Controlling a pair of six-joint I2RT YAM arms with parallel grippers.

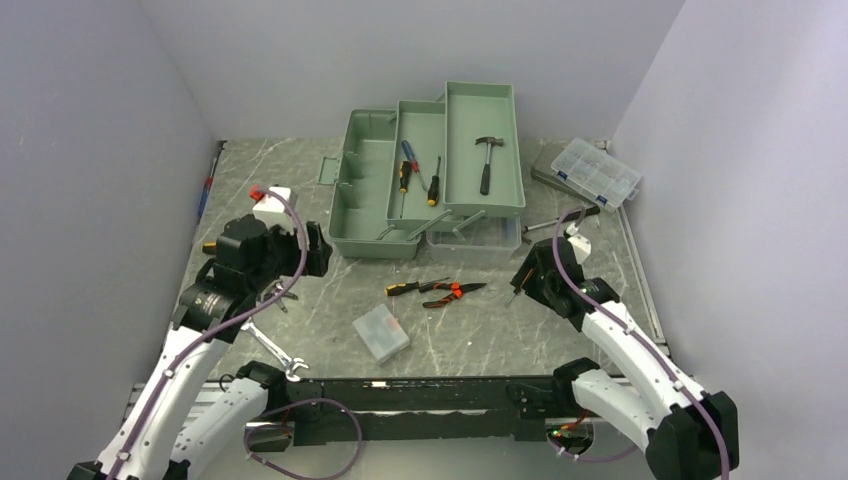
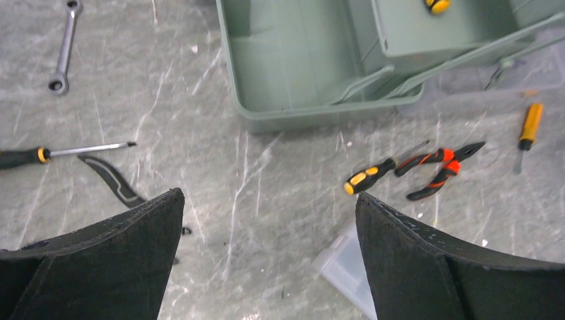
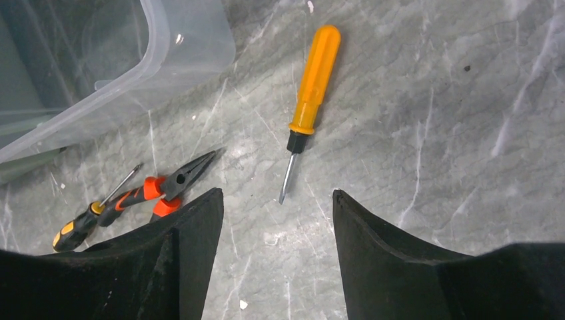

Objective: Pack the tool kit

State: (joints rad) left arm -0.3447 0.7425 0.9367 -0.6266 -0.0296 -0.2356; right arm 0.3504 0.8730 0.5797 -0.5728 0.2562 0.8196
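The tool kit (image 1: 365,200) stands open at the back, its green trays folded out and a clear plastic bin standing in front. A hammer (image 1: 487,160) and three screwdrivers (image 1: 408,165) lie in the trays. My left gripper (image 1: 322,250) hovers open by the kit's near left corner (image 2: 320,115), with nothing between its fingers (image 2: 270,197). My right gripper (image 1: 520,282) is open and empty above the table. An orange-handled screwdriver (image 3: 313,80) lies just ahead of its fingertips (image 3: 276,193). Orange pliers (image 3: 174,183) and a black-yellow screwdriver (image 3: 76,227) lie to its left.
A small clear case (image 1: 381,332) sits near the front centre. A clear compartment organizer (image 1: 596,172) stands at the back right. A wrench (image 1: 275,350) lies by the left arm, and another wrench (image 2: 63,47) and a screwdriver (image 2: 66,152) lie left of the kit.
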